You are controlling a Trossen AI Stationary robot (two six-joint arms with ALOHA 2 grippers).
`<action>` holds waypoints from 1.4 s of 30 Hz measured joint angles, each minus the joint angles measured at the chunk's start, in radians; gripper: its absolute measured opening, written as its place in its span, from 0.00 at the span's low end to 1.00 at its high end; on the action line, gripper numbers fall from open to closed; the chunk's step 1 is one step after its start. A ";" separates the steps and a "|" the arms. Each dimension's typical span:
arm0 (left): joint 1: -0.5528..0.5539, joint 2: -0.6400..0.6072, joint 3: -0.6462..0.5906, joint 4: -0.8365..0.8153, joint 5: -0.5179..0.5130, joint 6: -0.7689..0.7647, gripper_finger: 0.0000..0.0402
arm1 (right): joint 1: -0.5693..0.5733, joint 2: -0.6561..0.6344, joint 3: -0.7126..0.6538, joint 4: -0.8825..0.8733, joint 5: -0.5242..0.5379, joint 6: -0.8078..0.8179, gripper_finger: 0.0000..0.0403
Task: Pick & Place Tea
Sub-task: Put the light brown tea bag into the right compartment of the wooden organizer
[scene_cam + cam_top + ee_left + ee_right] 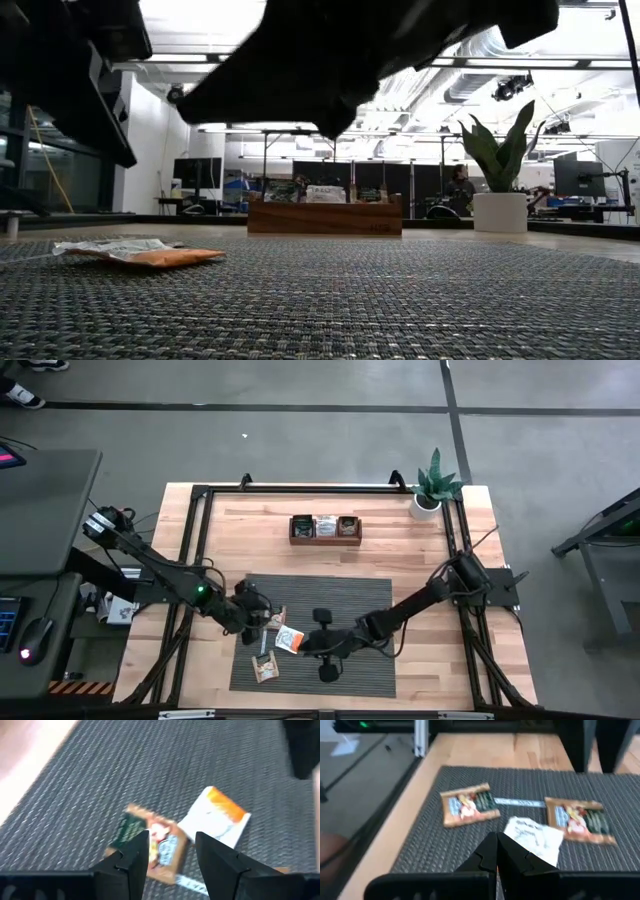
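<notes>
The right hand (496, 851), fingers together, sits over the mat (470, 840) beside a white sachet (535, 836), between two tan sachets (469, 805).

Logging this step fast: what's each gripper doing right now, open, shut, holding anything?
Left gripper: open, holding nothing, above a tan sachet on the mat.
Right gripper: shut at the edge of the white and orange sachet; a grip on it cannot be told.

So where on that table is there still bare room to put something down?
The wood between the wooden box and the dark mat is bare, as is the mat's far-right part. The wood right of the mat, below the plant, is crossed only by the right arm. The mat's near-left part is crowded: tea sachets and both grippers, left, right.
</notes>
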 joint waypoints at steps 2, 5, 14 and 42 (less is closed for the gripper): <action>0.000 0.000 0.000 -0.033 -0.004 -0.015 0.39 | -0.010 0.000 0.000 0.029 -0.017 -0.014 0.00; 0.000 0.000 0.000 -0.066 -0.006 -0.022 0.39 | -0.033 0.000 0.000 0.066 -0.018 -0.036 0.00; 0.000 0.000 0.000 -0.102 -0.013 -0.051 0.39 | -0.096 0.000 0.000 0.072 -0.081 -0.043 0.00; -0.227 0.022 0.000 -0.165 0.021 -0.368 0.39 | 0.019 0.356 0.539 -0.253 -0.096 -0.102 0.00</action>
